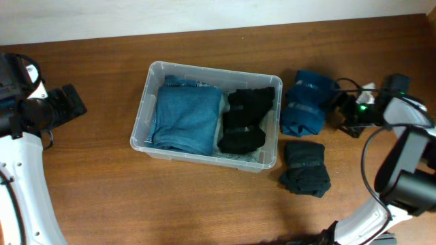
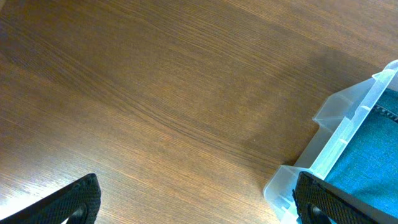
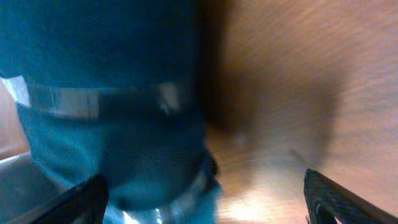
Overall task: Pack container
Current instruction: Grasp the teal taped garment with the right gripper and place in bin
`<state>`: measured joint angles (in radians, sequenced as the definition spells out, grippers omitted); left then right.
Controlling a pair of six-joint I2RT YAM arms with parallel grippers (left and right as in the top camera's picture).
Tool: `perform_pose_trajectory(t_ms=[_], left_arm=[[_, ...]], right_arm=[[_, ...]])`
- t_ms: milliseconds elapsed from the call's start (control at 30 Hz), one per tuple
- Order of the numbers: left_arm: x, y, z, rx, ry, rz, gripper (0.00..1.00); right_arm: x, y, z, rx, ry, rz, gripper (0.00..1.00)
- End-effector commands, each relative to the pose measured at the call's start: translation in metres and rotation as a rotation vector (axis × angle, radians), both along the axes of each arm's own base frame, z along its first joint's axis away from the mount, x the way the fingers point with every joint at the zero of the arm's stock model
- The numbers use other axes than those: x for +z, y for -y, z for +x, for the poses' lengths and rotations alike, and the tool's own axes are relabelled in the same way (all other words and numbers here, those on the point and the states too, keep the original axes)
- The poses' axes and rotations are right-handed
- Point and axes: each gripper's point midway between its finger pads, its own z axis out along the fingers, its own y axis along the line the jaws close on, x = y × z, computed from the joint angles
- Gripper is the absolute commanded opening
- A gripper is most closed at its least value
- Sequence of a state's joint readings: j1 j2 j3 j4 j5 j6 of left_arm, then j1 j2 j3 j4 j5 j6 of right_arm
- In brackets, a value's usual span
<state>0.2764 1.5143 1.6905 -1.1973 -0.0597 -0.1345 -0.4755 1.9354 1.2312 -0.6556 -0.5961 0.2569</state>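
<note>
Left jaws and right jaws stand released, empty. The teal garment ahead of the right jaws appears soft, light; grasp across its fold. The container appears stiff.

Container holds folded clothes (two bundles outside).

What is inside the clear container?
The container holds a folded blue garment at left and a black garment at right; anything beneath them is covered.
</note>
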Motion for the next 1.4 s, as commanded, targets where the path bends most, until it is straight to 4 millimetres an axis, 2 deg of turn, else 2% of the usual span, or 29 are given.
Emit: perform_pose_trajectory(t_ms=[0, 33, 100, 233, 333, 433, 500, 633, 767, 867, 967, 1067, 1167, 1300, 1367], left_arm=[[-0.002, -0.001, 0.000, 0.001, -0.004, -0.004, 1.00], [-0.002, -0.001, 0.000, 0.001, -0.004, -0.004, 1.00], [-0.002, -0.001, 0.000, 0.001, -0.004, -0.004, 1.00], [-0.002, -0.001, 0.000, 0.001, -0.004, -0.004, 1.00], [-0.002, -0.001, 0.000, 0.001, -0.004, -0.004, 1.00], [-0.002, -0.001, 0.000, 0.001, -0.004, -0.004, 1.00], [-0.002, 0.000, 0.000, 0.001, -0.004, -0.004, 1.00], [-0.002, -0.001, 0.000, 0.001, -0.004, -0.004, 1.00], [-0.002, -0.001, 0.000, 0.001, -0.004, -0.004, 1.00], [-0.002, -0.001, 0.000, 0.001, -0.004, -0.004, 1.00], [-0.002, -0.001, 0.000, 0.001, -0.004, -0.004, 1.00], [-0.002, -0.001, 0.000, 0.001, -0.004, -0.004, 1.00], [-0.002, -0.001, 0.000, 0.001, -0.004, -0.004, 1.00], [-0.002, -0.001, 0.000, 0.001, -0.004, -0.004, 1.00], [-0.002, -0.001, 0.000, 0.001, -0.004, -0.004, 1.00]], right_arm=[[-0.002, -0.027, 0.014, 0.083, 0.044, 0.018, 0.92], [-0.002, -0.031, 0.019, 0.097, 0.058, 0.013, 0.89], [-0.001, -0.039, 0.025, 0.124, 0.081, -0.003, 0.73], [-0.009, -0.038, 0.023, 0.084, 0.018, -0.051, 0.30], [-0.006, -0.040, 0.018, 0.079, 0.000, -0.030, 0.20], [0.015, -0.049, 0.015, 0.111, 0.040, 0.003, 0.15], [0.040, -0.057, 0.014, 0.137, 0.095, 0.025, 0.13], [0.123, -0.082, 0.004, 0.190, 0.281, 0.100, 0.09], [0.211, -0.102, -0.018, 0.200, 0.479, 0.138, 0.09], [0.261, -0.112, -0.037, 0.182, 0.591, 0.118, 0.08], [0.300, -0.131, -0.057, 0.206, 0.699, 0.111, 0.08], [0.322, -0.154, -0.071, 0.244, 0.750, 0.138, 0.09], [0.327, -0.179, -0.077, 0.283, 0.739, 0.184, 0.09], [0.312, -0.204, -0.070, 0.277, 0.661, 0.186, 0.08], [0.298, -0.218, -0.063, 0.261, 0.600, 0.185, 0.09]])
